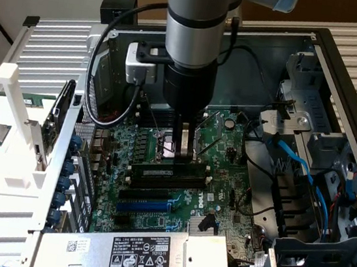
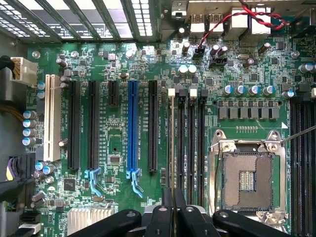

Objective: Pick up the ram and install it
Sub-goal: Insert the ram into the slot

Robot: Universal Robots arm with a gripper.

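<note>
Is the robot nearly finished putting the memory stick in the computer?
Nearly. Picked up: the end effector grips the ram. In hand: the ram stands edge-on along the memory slot nearest the blue slot. Left: whether it is pushed fully home cannot be seen, and the end effector hasn't let go.

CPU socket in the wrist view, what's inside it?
No chip: the CPU socket holds a bare contact grid around a square centre opening. The gripper hides part of the frame's edge nearest it.
</note>
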